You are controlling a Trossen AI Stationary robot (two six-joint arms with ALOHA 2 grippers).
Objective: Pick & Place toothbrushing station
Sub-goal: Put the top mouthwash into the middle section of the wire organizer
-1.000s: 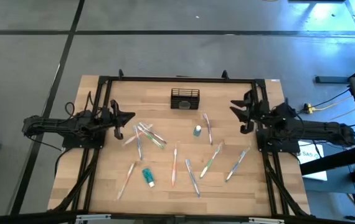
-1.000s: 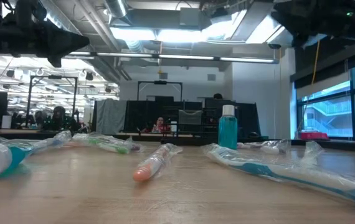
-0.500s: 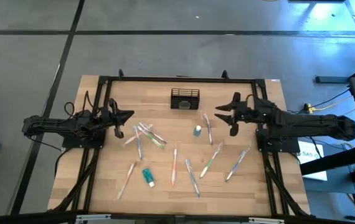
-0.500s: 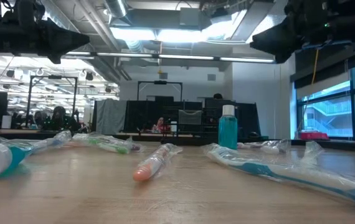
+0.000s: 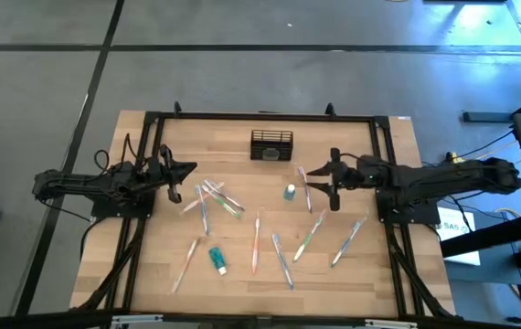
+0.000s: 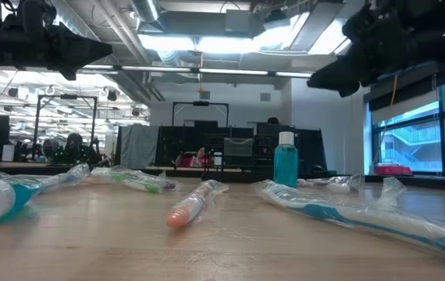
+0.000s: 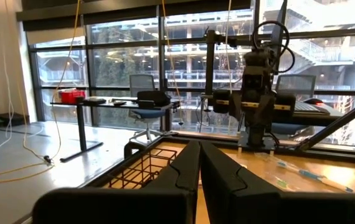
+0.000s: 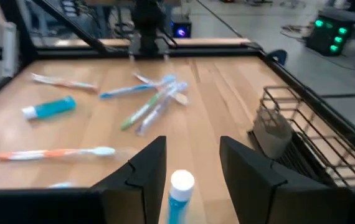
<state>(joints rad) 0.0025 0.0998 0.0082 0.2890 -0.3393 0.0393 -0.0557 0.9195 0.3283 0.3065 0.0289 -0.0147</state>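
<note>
Toothbrushing station [image 5: 271,144] at table's far edge, apart from open right hand [image 5: 322,180].

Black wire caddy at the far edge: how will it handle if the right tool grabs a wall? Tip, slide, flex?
The caddy is open wire mesh and holds only a grey object, so probably light; a push would likely slide it on the bare wood table. Thin wires may flex slightly. Its low, rectangular footprint makes tipping unlikely. The right tool stands open, short of it.
</note>
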